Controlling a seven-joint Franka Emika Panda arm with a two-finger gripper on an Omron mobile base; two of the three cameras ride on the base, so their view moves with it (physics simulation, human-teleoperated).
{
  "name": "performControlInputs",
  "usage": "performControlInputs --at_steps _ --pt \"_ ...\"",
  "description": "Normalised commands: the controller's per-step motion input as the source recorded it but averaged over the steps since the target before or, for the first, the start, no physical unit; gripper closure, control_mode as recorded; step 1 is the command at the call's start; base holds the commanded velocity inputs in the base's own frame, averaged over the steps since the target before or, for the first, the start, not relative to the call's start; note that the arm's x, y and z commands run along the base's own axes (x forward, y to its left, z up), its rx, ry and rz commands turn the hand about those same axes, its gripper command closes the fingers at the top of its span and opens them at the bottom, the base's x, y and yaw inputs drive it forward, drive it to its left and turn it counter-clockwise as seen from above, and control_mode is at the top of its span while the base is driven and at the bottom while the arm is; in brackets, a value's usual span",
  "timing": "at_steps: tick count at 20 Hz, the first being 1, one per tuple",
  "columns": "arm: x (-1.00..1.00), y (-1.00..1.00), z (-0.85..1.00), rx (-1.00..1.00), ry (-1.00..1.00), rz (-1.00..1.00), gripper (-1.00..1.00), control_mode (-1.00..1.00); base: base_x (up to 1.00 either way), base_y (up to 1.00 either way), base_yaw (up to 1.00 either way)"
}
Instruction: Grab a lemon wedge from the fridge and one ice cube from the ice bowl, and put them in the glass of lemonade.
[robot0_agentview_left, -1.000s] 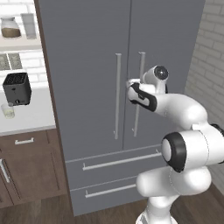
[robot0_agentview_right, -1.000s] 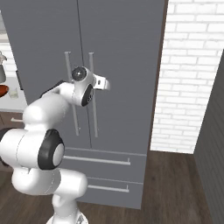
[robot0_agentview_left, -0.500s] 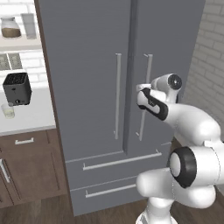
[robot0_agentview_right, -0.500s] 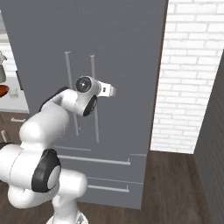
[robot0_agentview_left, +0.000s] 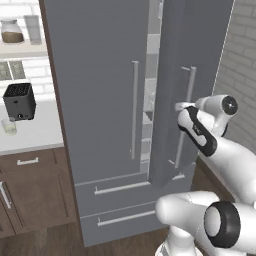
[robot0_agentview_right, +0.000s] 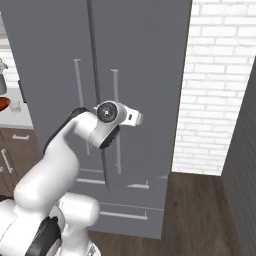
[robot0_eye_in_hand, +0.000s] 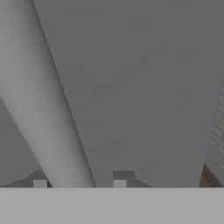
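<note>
Both base cameras sit behind the arm, left and right, facing the fridge (robot0_agentview_left: 105, 100) and sharing its doors. The hand camera looks along the gripper, pressed close to its right-door handle (robot0_eye_in_hand: 39, 105).

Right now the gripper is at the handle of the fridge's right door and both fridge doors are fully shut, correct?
Not quite. The gripper is at the right door's handle, but the fridge is not fully shut: the right door has swung out a little, and the left base view shows a lit gap between the doors with shelves inside. The left door is shut.
</note>
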Motion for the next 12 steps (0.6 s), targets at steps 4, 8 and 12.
performControlInputs --at_steps 4,8,12 --pt "-0.73 -1.0 0.6 0.07 0.0 -0.05 1.0 -1.0 0.0 0.0 0.0" --pt "-0.6 -0.94 0.69 0.02 0.01 -0.08 1.0 -1.0 0.0 0.0 0.0" --pt "-0.41 -0.61 0.53 0.0 0.03 -0.13 1.0 -1.0 0.0 0.0 0.0"
